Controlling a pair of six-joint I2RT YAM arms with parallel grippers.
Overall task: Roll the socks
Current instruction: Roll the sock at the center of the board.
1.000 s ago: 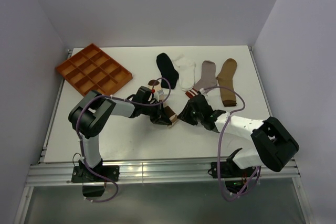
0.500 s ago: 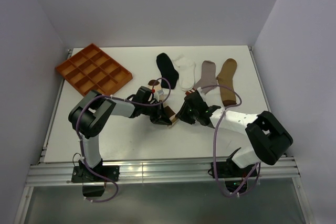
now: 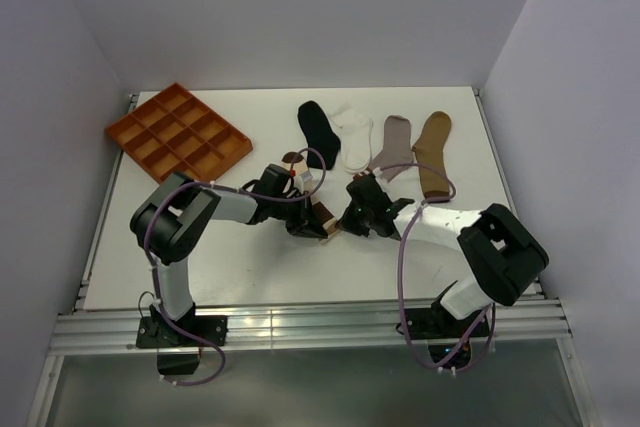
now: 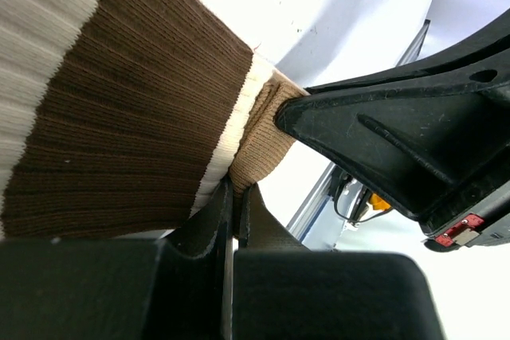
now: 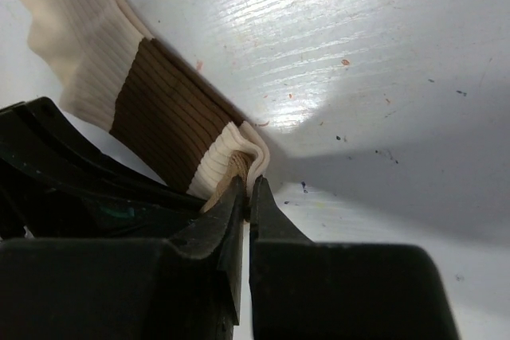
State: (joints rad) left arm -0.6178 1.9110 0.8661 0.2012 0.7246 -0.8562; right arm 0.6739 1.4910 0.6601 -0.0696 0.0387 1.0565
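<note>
cream ribbed sock with brown bands (image 3: 322, 215) lies diagonally, mostly hidden, left fingers (image 4: 199, 224) and right fingers (image 5: 211, 232) both clenched on its near-right tan end.

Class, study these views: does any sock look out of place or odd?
The banded sock lies apart from the row of socks, its end bunched and pinched by both the left hand and the right hand.
</note>
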